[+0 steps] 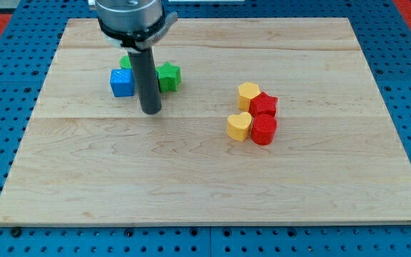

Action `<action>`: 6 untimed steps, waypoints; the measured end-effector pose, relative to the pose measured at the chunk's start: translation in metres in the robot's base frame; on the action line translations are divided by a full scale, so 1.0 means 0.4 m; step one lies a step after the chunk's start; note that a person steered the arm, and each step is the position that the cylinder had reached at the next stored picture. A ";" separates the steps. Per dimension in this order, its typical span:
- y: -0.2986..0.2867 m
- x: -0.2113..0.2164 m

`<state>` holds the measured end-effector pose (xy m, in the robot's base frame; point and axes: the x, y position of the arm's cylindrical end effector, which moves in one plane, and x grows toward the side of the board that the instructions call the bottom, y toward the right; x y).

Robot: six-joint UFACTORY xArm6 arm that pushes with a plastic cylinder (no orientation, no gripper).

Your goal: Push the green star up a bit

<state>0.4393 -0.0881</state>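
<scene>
The green star [168, 76] lies on the wooden board [205, 178] at the upper left, just right of my rod. My tip [151, 111] rests on the board below and slightly left of the star, a short gap away. A blue block [122, 83] sits left of the rod. A second green block [125, 63] peeks out above the blue one, mostly hidden behind the rod.
Right of centre is a tight cluster: a yellow block [248, 93], a red star-like block [264, 105], a yellow heart [239, 126] and a red cylinder [263, 130]. The board's edges border a blue perforated table [6, 143].
</scene>
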 end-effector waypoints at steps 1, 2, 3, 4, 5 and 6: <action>0.010 0.005; 0.081 -0.040; 0.081 -0.143; 0.066 -0.207; -0.020 -0.207; 0.034 -0.207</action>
